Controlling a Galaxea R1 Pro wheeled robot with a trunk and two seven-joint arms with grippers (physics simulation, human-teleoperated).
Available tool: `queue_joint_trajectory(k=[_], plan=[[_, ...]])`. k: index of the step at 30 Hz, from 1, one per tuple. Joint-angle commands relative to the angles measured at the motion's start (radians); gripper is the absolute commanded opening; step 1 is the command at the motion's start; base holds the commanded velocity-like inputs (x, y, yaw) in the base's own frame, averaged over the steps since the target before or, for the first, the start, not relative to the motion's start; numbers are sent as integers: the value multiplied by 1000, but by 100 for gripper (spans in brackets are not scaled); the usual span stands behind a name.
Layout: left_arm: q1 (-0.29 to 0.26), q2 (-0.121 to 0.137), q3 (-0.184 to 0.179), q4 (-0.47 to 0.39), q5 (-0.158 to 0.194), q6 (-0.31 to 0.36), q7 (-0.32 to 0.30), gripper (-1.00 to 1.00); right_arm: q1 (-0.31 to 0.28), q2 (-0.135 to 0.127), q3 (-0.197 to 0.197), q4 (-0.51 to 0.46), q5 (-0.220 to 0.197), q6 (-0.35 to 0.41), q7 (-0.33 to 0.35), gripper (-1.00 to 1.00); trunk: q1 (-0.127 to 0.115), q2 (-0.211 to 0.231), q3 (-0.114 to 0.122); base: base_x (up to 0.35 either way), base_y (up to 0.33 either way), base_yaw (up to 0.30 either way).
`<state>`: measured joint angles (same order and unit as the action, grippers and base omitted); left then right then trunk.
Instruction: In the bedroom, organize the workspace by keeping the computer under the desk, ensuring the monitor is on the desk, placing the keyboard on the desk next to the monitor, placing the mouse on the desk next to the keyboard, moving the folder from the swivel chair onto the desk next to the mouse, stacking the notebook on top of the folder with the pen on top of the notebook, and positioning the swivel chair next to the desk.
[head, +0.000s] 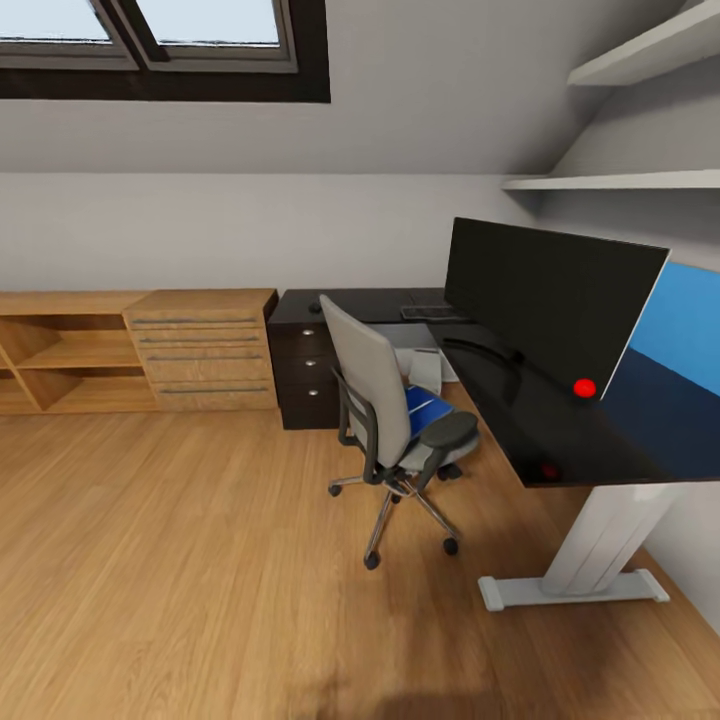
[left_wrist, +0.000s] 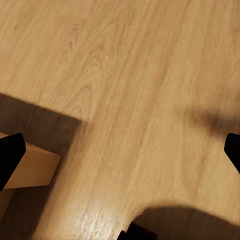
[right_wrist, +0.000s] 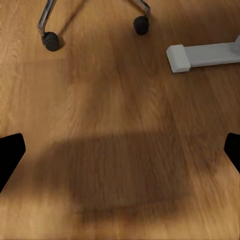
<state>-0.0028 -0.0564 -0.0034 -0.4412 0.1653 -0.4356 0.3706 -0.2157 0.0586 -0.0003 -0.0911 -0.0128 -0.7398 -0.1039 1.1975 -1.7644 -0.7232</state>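
Against the right wall stands the black desk (head: 520, 420) on its white leg, with the wide dark monitor (head: 545, 295) upright on top and a keyboard (head: 432, 312) lying on the far end just past the monitor's edge; a small dark shape that may be the mouse (head: 315, 307) sits farther left on the drawer unit. Close before the desk stands the grey chair (head: 385, 415), its back toward the room, and a blue folder (head: 428, 408) lies on its seat. Below, both wrist views look down at the wooden floor (left_wrist: 130, 90): the left gripper (left_wrist: 120, 150) and right gripper (right_wrist: 120, 152) have fingers spread wide and hold nothing; the chair's casters (right_wrist: 51, 41) and the desk foot (right_wrist: 200, 55) lie ahead of the right one
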Motion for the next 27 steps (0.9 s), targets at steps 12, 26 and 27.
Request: queue_joint_trajectory(k=[12,26,27], plan=[[-145,-80,-16,-852,11,962,0,100,-408,11,-2,-256,-8,397,-17,100,46,-85,-39,0,0,0],[-415,-88,-10,-888,195,1128,-1,100,-683,12,-8,-141,-13,608,-105,100,100,-183,-82,0,0,0],[-404,-87,-11,-894,196,1125,-2,100,-684,12,-8,-141,-14,607,-106,100,104,-190,-86,0,0,0]])
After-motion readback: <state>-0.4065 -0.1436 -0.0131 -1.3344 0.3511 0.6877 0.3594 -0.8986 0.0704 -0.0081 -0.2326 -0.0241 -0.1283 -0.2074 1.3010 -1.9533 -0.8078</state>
